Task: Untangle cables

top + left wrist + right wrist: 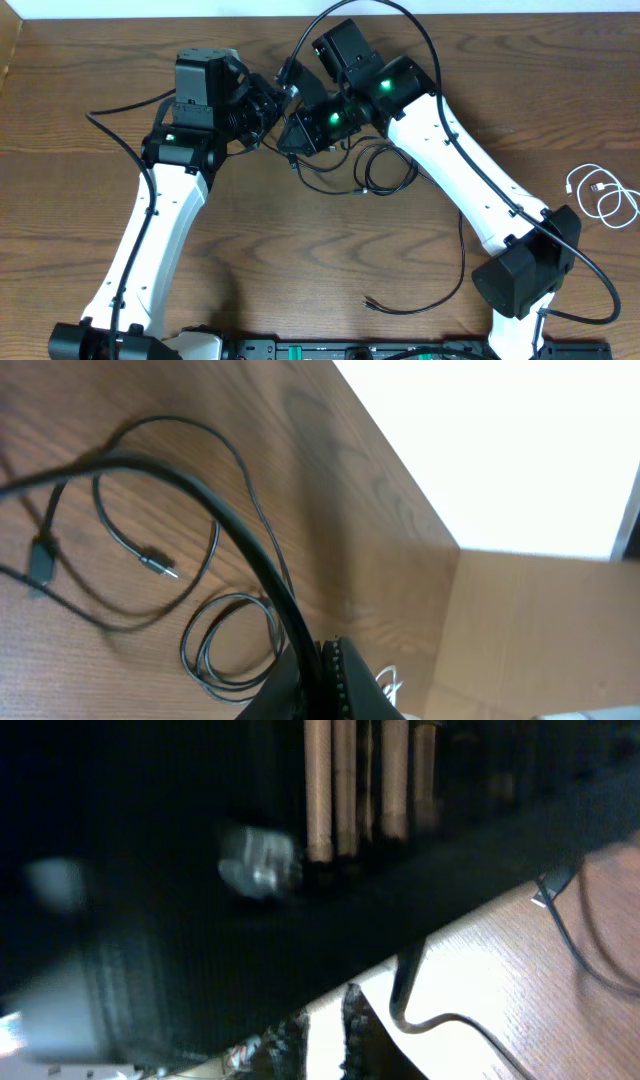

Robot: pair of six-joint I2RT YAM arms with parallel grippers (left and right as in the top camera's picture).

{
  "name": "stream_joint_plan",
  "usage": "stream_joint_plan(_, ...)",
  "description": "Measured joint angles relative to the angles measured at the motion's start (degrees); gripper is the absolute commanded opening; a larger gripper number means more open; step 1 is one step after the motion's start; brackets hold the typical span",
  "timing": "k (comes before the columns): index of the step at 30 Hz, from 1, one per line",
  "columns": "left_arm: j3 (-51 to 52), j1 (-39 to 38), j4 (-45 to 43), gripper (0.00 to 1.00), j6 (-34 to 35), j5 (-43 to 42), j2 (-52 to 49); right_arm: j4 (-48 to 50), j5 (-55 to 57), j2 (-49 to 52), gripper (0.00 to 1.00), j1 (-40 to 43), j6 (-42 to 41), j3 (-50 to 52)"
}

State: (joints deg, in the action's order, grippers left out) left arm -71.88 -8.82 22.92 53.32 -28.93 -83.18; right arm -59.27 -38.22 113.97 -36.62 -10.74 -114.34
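We see the left tool (268, 108) clamped shut; whether it pinches anything, we cannot tell. The right tool (296, 132) sits just beside it, its gap lost in dark blur. Black cables (375, 172) lie looped on the brown wooden counter (300, 250) nearby, with the white cable (600, 195) well apart at the right edge.

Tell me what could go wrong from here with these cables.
Collision: the left claw and right claw are crowded together, so a move by either could knock the other. Snagging: the overlapping thin black cable loops lie close beside the white right arm, and a pull might tighten them or catch them on that arm.
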Motion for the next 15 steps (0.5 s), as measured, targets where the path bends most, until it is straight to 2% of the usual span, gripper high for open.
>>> stream_joint_plan(3,-0.04,0.02,3.19,0.07,3.69,3.19,0.0,0.0,5.62,0.0,0.17,0.0,-2.78,0.0)
stream_joint_plan(5,-0.04,0.02,4.79,0.07,4.35,4.37,0.0,-0.22,10.6,0.0,0.3,-0.04,-3.87,0.0)
stream_joint_plan(7,-0.04,0.02,5.44,0.07,5.07,5.38,-0.02,-0.22,14.14,0.0,0.38,-0.17,-4.24,0.11)
stream_joint_plan(11,-0.04,0.02,5.44,0.07,5.25,5.99,-0.02,0.35,17.68,0.0,0.42,-0.5,-4.42,1.05)
stream_joint_plan(15,-0.04,0.02,5.42,0.07,5.4,6.4,0.0,2.67,16.48,0.0,0.43,-0.48,-3.63,3.41)
